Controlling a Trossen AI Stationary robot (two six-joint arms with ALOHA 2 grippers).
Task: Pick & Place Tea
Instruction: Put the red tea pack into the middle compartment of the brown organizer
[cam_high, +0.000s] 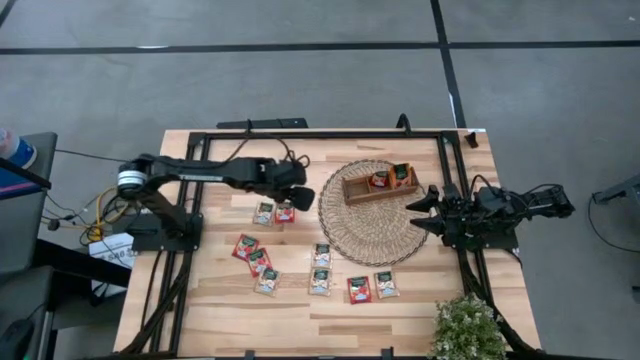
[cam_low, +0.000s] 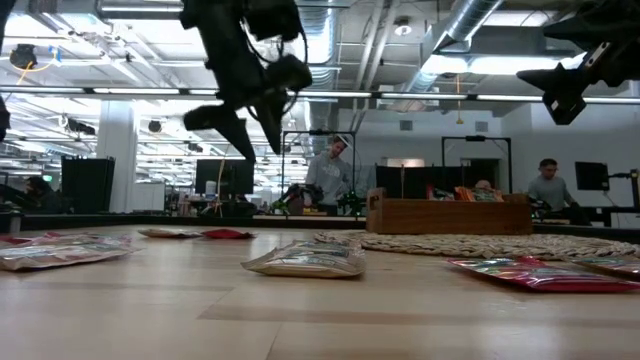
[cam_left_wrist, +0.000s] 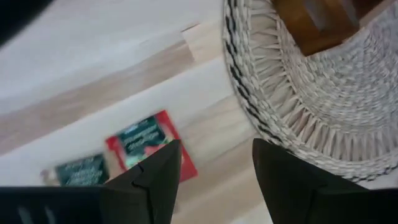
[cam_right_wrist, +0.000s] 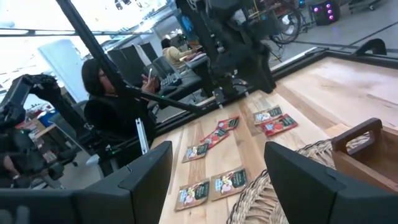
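High view, left gripper (cam_high: 305, 197) open above red sachet (cam_high: 285, 213)

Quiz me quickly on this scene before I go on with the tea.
1. True or false: the tray sits on the mat.
2. The left gripper hovers over: A the tray; B the table, near two sachets; C the mat's middle.
3. Fill in: the left gripper and the right gripper both stand ___, holding nothing.

Key: 1 true; 2 B; 3 open.
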